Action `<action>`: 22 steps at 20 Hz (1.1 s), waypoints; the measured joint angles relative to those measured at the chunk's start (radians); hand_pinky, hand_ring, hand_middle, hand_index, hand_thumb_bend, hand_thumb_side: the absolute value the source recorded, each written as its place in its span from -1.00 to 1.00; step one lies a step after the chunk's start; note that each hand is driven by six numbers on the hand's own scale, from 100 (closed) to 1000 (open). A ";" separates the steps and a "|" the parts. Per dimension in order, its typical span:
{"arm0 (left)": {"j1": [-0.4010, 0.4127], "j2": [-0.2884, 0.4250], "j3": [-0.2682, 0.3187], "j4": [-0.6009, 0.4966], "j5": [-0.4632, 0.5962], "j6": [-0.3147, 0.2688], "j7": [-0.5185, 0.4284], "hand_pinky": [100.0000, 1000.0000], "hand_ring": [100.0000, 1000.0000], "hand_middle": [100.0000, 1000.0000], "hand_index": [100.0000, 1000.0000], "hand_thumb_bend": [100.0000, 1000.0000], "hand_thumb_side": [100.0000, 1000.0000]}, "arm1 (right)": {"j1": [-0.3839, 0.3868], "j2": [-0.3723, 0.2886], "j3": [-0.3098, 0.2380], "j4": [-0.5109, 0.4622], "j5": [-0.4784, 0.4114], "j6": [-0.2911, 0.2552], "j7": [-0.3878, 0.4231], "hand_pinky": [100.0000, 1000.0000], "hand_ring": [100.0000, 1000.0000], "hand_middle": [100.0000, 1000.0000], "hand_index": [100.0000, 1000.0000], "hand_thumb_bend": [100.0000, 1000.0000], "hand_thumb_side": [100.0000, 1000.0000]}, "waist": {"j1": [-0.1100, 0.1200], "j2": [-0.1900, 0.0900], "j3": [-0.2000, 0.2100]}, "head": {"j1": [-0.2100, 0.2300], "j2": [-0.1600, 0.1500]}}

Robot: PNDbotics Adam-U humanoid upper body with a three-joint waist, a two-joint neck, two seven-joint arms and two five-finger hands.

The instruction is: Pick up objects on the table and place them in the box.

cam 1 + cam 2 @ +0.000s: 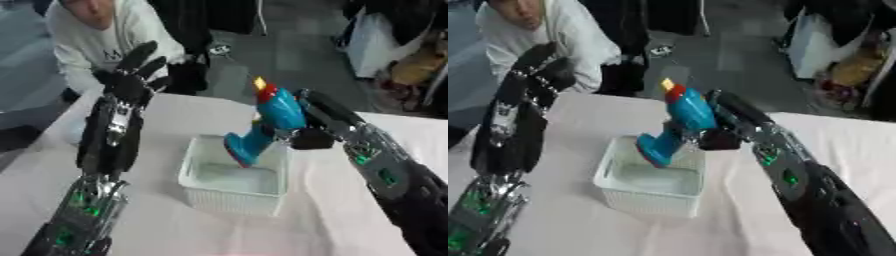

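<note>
Your right hand [308, 131] is gripping the blue toy drill [267, 126] tilted over the white box [234, 196], its handle dipping inside the rim. Your left hand [133, 75] is hanging raised, fingers relaxed.

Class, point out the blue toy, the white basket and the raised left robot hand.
blue toy [278, 116], left eye view, on its body.
white basket [229, 201], left eye view, near wall.
left robot hand [131, 75], left eye view, palm.
</note>
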 measured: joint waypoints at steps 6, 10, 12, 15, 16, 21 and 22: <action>0.000 0.000 -0.004 0.000 0.000 0.001 -0.001 0.68 0.84 0.89 0.90 -0.49 0.60 | 0.000 0.000 0.000 0.013 0.016 -0.023 0.013 -0.72 0.11 0.34 0.49 -1.00 0.82 | 0.000 0.001 0.000 | 0.000 0.000; 0.000 0.000 -0.004 0.000 0.000 0.001 -0.001 0.68 0.84 0.89 0.90 -0.49 0.60 | 0.000 0.000 0.000 0.013 0.031 -0.029 0.036 -0.52 0.19 0.41 0.55 -1.00 0.87 | 0.000 0.001 -0.001 | 0.001 0.000; 0.000 0.000 -0.004 0.000 0.000 0.001 -0.001 0.68 0.84 0.89 0.90 -0.49 0.60 | 0.000 0.000 0.000 0.013 0.037 -0.032 0.046 -0.50 0.20 0.42 0.56 -1.00 0.87 | 0.000 0.001 -0.001 | 0.001 0.000; 0.000 0.000 -0.004 0.000 0.000 0.001 -0.001 0.68 0.84 0.89 0.90 -0.49 0.60 | 0.000 0.000 0.000 0.013 0.039 -0.034 0.056 -0.46 0.21 0.42 0.56 -1.00 0.87 | 0.000 0.001 -0.001 | 0.002 0.000; 0.000 0.000 -0.004 0.000 0.000 0.001 -0.001 0.67 0.84 0.89 0.90 -0.49 0.60 | 0.000 0.000 0.000 0.013 0.039 -0.035 0.057 -0.45 0.22 0.42 0.57 -1.00 0.87 | 0.000 0.001 -0.001 | 0.004 0.000; 0.000 0.000 -0.004 0.000 0.000 0.001 -0.001 0.67 0.84 0.89 0.90 -0.49 0.60 | 0.000 -0.001 0.000 0.013 0.046 -0.035 0.063 -0.30 0.30 0.46 0.60 -1.00 0.87 | 0.000 0.001 -0.001 | 0.009 0.000; 0.000 0.000 -0.004 0.000 0.000 0.001 -0.001 0.67 0.84 0.89 0.90 -0.49 0.60 | 0.000 -0.001 0.000 0.013 0.047 -0.035 0.063 -0.27 0.32 0.47 0.60 -1.00 0.87 | 0.000 0.001 -0.001 | 0.009 0.000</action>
